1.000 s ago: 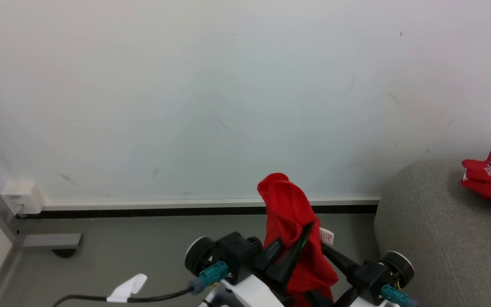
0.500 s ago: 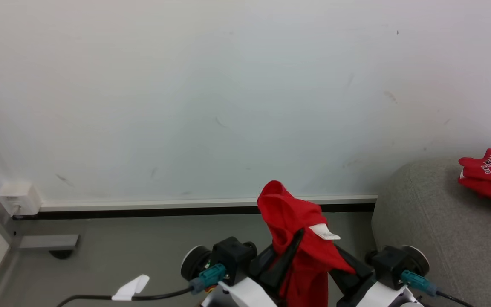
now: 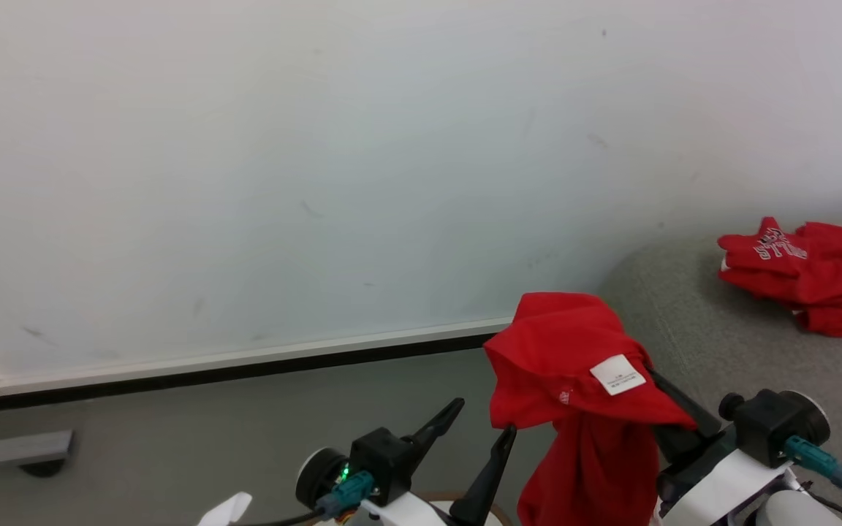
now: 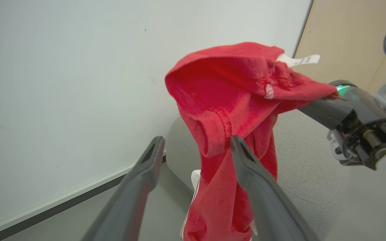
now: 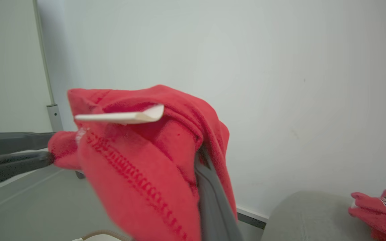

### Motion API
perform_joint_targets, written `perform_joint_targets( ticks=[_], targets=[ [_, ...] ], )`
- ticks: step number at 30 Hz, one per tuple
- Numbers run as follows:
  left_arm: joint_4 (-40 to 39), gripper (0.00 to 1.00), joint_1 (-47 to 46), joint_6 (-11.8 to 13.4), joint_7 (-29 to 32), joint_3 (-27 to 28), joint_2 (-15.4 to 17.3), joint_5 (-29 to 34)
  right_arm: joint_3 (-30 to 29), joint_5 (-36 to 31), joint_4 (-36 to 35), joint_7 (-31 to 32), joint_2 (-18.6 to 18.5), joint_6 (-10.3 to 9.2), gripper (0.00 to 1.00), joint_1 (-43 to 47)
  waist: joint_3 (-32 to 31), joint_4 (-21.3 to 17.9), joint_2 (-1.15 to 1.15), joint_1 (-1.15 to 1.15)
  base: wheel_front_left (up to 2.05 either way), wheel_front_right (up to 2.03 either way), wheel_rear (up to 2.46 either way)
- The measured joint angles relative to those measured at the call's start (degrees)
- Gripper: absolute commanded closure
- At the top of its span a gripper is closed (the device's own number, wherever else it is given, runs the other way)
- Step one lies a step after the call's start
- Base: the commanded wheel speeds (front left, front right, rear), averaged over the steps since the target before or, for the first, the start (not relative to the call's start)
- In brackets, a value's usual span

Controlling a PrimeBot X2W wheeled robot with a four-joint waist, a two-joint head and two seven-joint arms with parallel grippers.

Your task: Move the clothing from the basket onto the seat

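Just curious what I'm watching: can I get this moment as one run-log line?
left gripper: open | right gripper: shut on red garment, held up | red jersey: on grey sofa

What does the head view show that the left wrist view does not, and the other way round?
The head view adds a second red jersey lying on the sofa, and a metal foot at the far left. The left wrist view adds a beige panel beside the wall, and white trim low on the red garment. Both show that garment hanging from the shut right gripper, the open left gripper, the sofa and the wall.
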Motion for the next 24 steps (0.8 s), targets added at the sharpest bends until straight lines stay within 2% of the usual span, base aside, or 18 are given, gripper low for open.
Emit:
perform_joint_targets(
  ticks=[15, 19, 24],
  targets=[
    [4.25, 0.0, -2.31, 0.4, -2.44, -1.38, -1.27, -0.49, -7.88, -0.41, -4.87, -0.05, -4.67, -0.01, 1.0, 0.18, 3.16, -13.36, 0.0, 0.0, 0.0, 0.0, 0.0],
    [4.78, 0.0, -2.77, 0.41, -2.5, -2.08, -1.48, -0.65, -9.13, -0.37, -5.38, -0.04, -4.93, -0.01, 1.0, 0.35, 4.09, -15.44, 0.0, -0.01, 0.0, 0.0, 0.0],
    [4.94, 0.0, -3.76, 0.67, -2.43, -2.61, -1.57, -0.65, -10.63, -0.33, -5.35, -0.02, -4.86, -0.01, 1.0, 0.25, 5.47, -15.97, 0.0, 0.0, 0.0, 0.0, 0.0]
  ],
)
